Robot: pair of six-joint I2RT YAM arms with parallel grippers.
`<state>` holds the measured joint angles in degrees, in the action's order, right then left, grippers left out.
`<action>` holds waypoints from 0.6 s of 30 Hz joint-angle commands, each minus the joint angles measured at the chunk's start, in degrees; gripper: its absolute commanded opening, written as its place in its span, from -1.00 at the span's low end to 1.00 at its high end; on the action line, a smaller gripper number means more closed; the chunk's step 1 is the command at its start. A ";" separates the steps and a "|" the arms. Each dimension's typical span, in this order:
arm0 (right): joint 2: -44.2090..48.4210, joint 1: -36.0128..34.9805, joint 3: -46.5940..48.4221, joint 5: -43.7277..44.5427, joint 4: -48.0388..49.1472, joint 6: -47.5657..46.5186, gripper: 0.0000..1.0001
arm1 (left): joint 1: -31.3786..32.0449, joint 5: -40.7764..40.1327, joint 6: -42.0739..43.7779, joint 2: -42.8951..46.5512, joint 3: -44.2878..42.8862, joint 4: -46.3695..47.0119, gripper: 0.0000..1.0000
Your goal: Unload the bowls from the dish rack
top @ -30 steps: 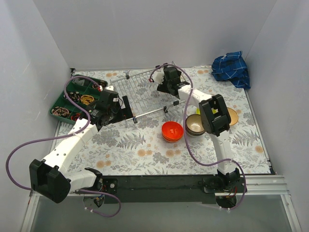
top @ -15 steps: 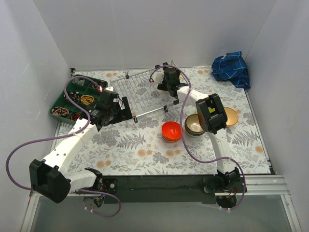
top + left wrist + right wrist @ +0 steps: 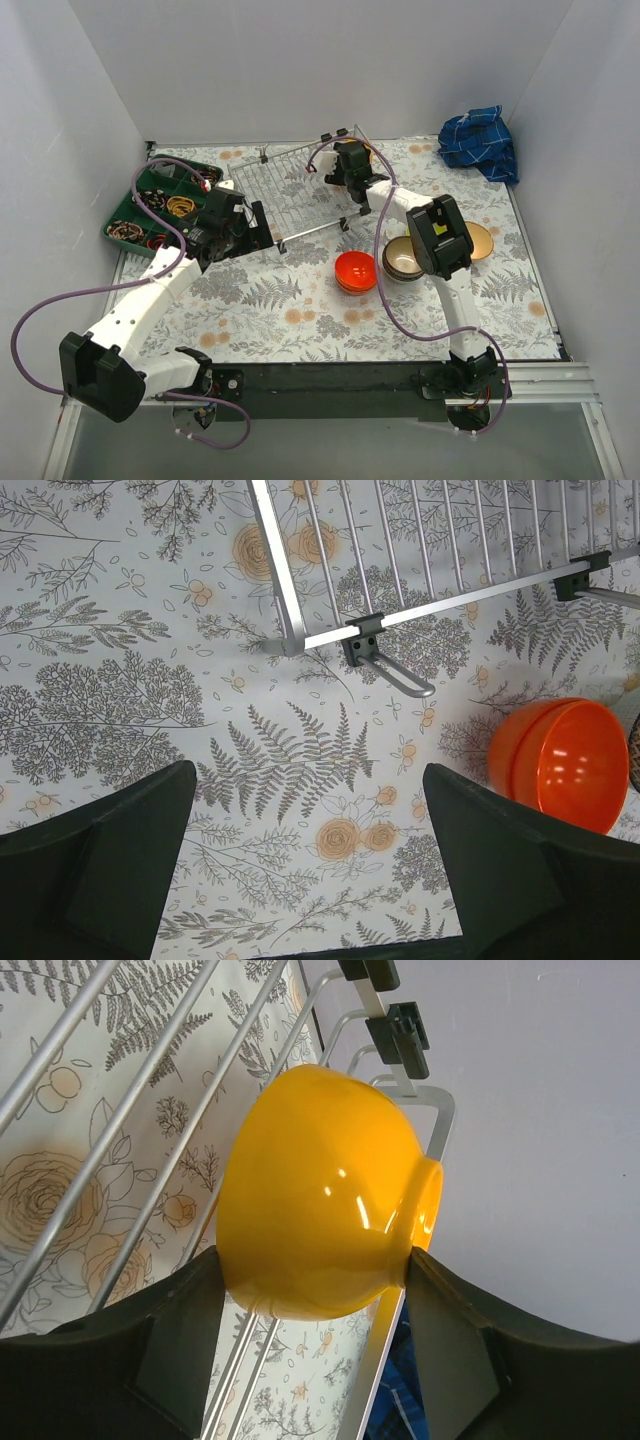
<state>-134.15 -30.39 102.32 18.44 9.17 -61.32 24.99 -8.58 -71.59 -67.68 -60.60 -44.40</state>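
Note:
The silver wire dish rack (image 3: 290, 190) lies at the back middle of the table, and its near-left corner shows in the left wrist view (image 3: 400, 540). My right gripper (image 3: 349, 166) is at the rack's far right end. In the right wrist view, my right gripper (image 3: 312, 1260) is shut on a yellow bowl (image 3: 320, 1190) lying on its side above the rack wires (image 3: 130, 1090). My left gripper (image 3: 236, 228) is open and empty, hovering over the tablecloth just in front of the rack's near-left corner; it also shows in the left wrist view (image 3: 308, 780).
An orange-red bowl (image 3: 356, 271) sits in front of the rack and also shows in the left wrist view (image 3: 565, 760). Tan bowls (image 3: 404, 258) are stacked to its right, with another (image 3: 481, 240) beyond. A green compartment tray (image 3: 160, 205) is at the far left. A blue cloth (image 3: 480, 143) lies at the back right.
My right gripper has shifted slightly left and back at the rack's right end, and its elbow has swung left. The left arm has hardly moved.

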 commanded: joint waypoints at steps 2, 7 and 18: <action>6.87 -1.77 -3.79 -3.75 -1.79 4.71 -0.26 | 0.41 -1.62 0.66 2.64 -0.57 -0.60 0.97; 10.92 -3.09 -8.36 -4.20 -2.75 7.00 -0.36 | 0.32 -1.97 0.93 3.78 -0.57 -0.60 0.96; 21.11 -5.73 -13.55 -7.71 -7.67 17.28 -0.75 | 0.41 -2.32 1.19 6.24 -0.05 0.72 0.97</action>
<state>-118.58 -36.07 88.49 12.86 1.83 -49.98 24.99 -10.11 -71.11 -64.20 -60.60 -44.58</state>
